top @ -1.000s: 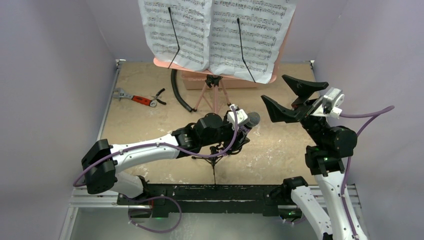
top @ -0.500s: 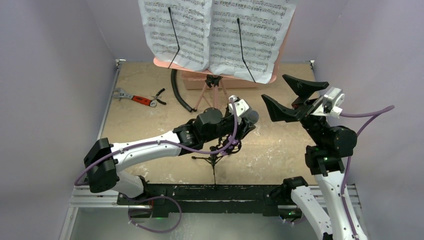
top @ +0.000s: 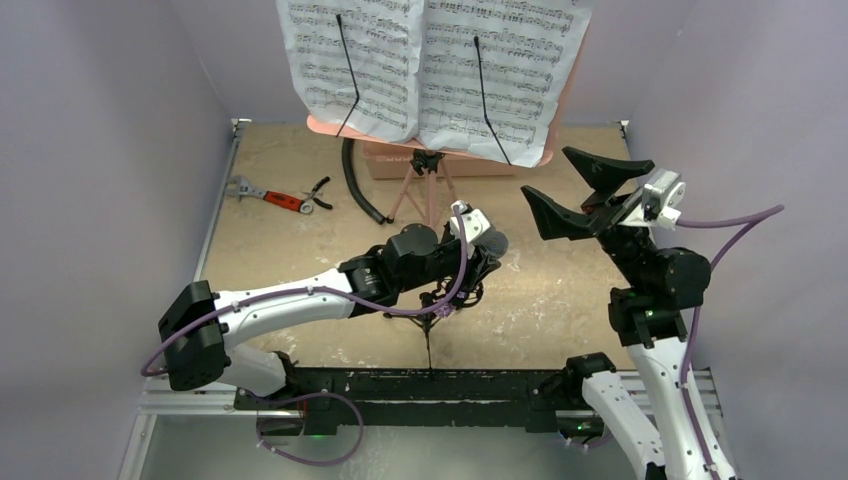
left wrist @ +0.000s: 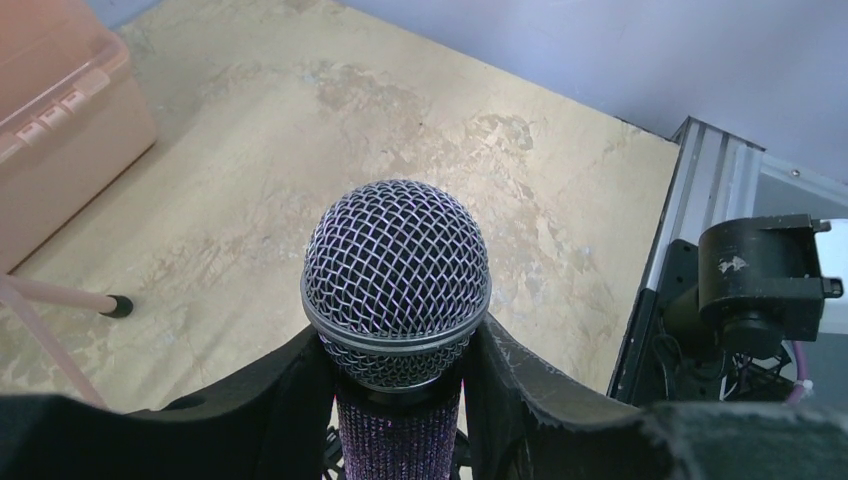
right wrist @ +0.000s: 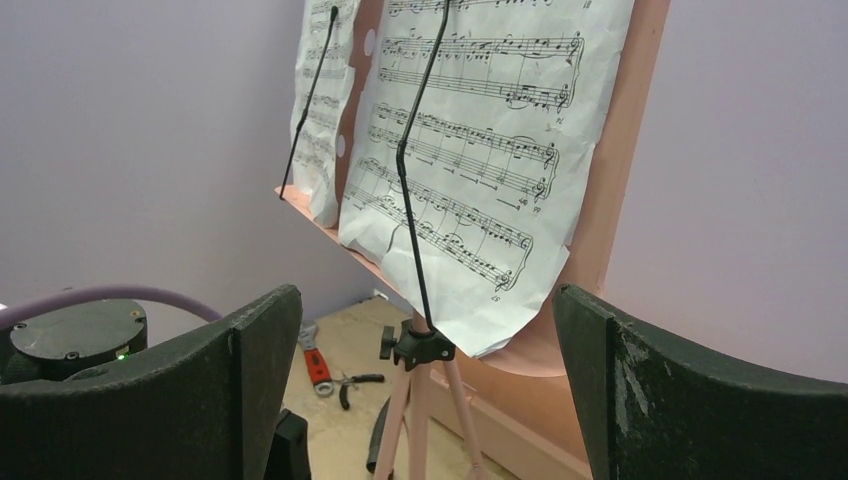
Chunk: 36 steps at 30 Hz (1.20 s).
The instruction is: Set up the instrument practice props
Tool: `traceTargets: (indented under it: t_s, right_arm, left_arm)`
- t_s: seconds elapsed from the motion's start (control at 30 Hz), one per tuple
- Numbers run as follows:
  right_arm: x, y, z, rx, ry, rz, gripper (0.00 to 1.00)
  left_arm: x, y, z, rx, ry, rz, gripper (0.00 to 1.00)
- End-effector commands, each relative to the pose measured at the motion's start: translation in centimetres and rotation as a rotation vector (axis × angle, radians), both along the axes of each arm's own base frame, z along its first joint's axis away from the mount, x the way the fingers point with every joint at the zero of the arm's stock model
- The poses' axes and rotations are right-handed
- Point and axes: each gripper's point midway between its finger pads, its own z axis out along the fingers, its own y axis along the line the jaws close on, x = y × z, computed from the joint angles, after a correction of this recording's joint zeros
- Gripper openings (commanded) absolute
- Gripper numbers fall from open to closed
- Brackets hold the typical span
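Your music stand is already up at the top centre of the overhead view. The sheet-music pages are spread on it under two black wire holders. By my reckoning, the step in hand is getting the microphone onto the small black mic stand.

Your left pincer is clamped on the microphone. In the left wrist view, one finger presses each side of the purple glittery shaft just under the grey mesh head. In the overhead view, that pincer and the microphone sit right over the mic stand at the centre of the frame. The wrist hides the holder, so you cannot tell whether the shaft is already seated.

Your right pincer hangs in the air at the right of the overhead frame. Its fingers are wide apart and hold nothing, and its camera faces the pages.

For the next move, check that the shaft lines up with the holder and ease it in straight. The tripod looks light, so a sideways push could tip it on the tabletop. Let go only when the microphone rests in the holder. The pink box at the upper left of the wrist frame has no part in this step.
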Motion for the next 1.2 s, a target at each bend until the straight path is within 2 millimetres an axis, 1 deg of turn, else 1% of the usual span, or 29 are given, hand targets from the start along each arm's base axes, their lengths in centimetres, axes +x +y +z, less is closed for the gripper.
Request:
traceTargets:
  t_s: [0.0,0.07,0.13,0.2,0.23,0.3,0.4,0.43,0.57,0.63,0.67,0.7,0.8,0.93,1.0,1.07,1.17]
  right_arm:
    - [-0.2,0.0,0.5,0.010,-0.021,0.003,0.98]
    - [-0.2,-0.1,0.5,0.007,-0.019,0.001,0.98]
    - [-0.2,-0.1,0.4,0.006,-0.018,-0.002,0.98]
    - [-0.3,-0.1,0.5,0.006,-0.021,0.001,0.98]
    - [-0.4,0.0,0.5,0.004,-0.021,0.003,0.98]
    - [-0.5,-0.1,0.6,0.002,-0.025,0.001,0.98]
    - [-0.4,-0.3,0.8,0.008,-0.023,-0.015,0.98]
    - [-0.4,-0.4,0.9,0.007,-0.024,-0.019,0.98]
    - [-0.5,-0.5,1.2,-0.012,-0.037,-0.039,0.98]
    - [-0.5,-0.6,1.1,-0.010,-0.036,-0.042,0.98]
    - [-0.5,-0.6,1.1,-0.012,-0.036,-0.044,0.98]
    - [-0.4,-0.6,1.0,-0.015,-0.035,-0.047,0.98]
    - [-0.3,-0.7,0.8,-0.022,-0.027,-0.056,0.98]
    - [0.0,-0.9,0.4,-0.021,-0.006,-0.068,0.98]
    - [0.2,-1.0,0.1,-0.018,0.010,-0.078,0.98]
    - [0.4,-1.3,-0.2,-0.007,0.026,-0.096,0.98]
    - [0.6,-1.6,-0.7,0.001,0.050,-0.112,0.98]
  left_arm:
    - [-1.1,0.3,-0.5,0.001,0.033,-0.031,0.19]
    - [-1.3,0.2,-1.0,0.006,0.048,-0.039,0.19]
    - [-1.3,0.1,-1.1,0.006,0.052,-0.043,0.19]
    - [-1.3,-0.1,-0.7,-0.002,0.046,-0.043,0.20]
    - [-1.2,-0.2,-0.4,-0.008,0.039,-0.043,0.22]
    - [-0.9,-0.4,0.4,-0.020,0.026,-0.036,0.31]
    - [-0.5,-0.6,1.5,-0.032,0.004,-0.023,0.51]
    - [0.0,-0.4,2.0,-0.038,-0.005,0.003,0.56]
    - [0.6,-0.2,4.2,-0.088,-0.046,0.037,0.69]
    - [0.7,0.0,5.6,-0.134,-0.075,0.043,0.79]
    - [0.7,0.1,6.0,-0.153,-0.085,0.045,0.83]
    - [0.8,0.2,6.9,-0.186,-0.101,0.048,0.85]
    - [1.2,0.7,8.5,-0.253,-0.119,0.085,0.89]
    - [1.9,1.7,10.9,-0.355,-0.125,0.122,0.92]
    - [2.0,2.4,12.5,-0.419,-0.134,0.131,0.94]
    - [2.7,3.3,13.6,-0.478,-0.120,0.165,0.96]
    - [3.7,4.7,14.6,-0.544,-0.090,0.211,0.97]
